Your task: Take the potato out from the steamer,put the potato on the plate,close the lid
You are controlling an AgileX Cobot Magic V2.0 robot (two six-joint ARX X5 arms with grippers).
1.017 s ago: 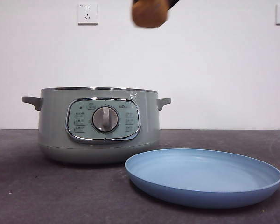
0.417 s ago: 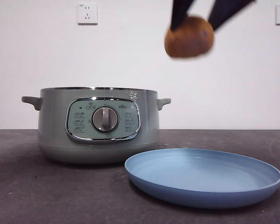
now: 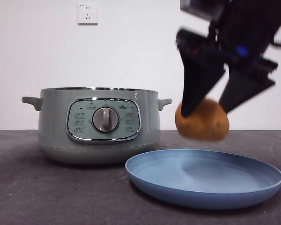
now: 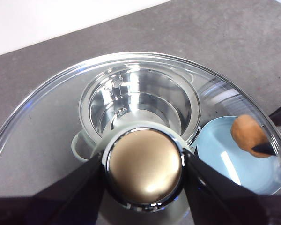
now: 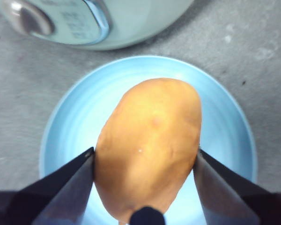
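Observation:
My right gripper [image 3: 207, 108] is shut on the orange-brown potato [image 3: 202, 120] and holds it a little above the light-blue plate [image 3: 204, 177]. In the right wrist view the potato [image 5: 150, 143] hangs over the middle of the plate [image 5: 75, 112]. The sage-green steamer [image 3: 99, 124] stands open at the left of the plate. My left gripper [image 4: 144, 168] is shut on the knob [image 4: 144, 166] of the glass lid [image 4: 47, 117] and holds it high above the open steamer [image 4: 140, 105]. Through the glass I see the potato [image 4: 248, 133] and plate [image 4: 225, 150].
The dark grey table [image 3: 47, 192] runs under the steamer and plate. A white wall with a socket [image 3: 87, 13] stands behind. The steamer's dial panel [image 3: 104, 120] faces the front.
The right gripper has carried the potato from high above the steamer rightward and down, to just above the plate. The steamer and plate have not moved.

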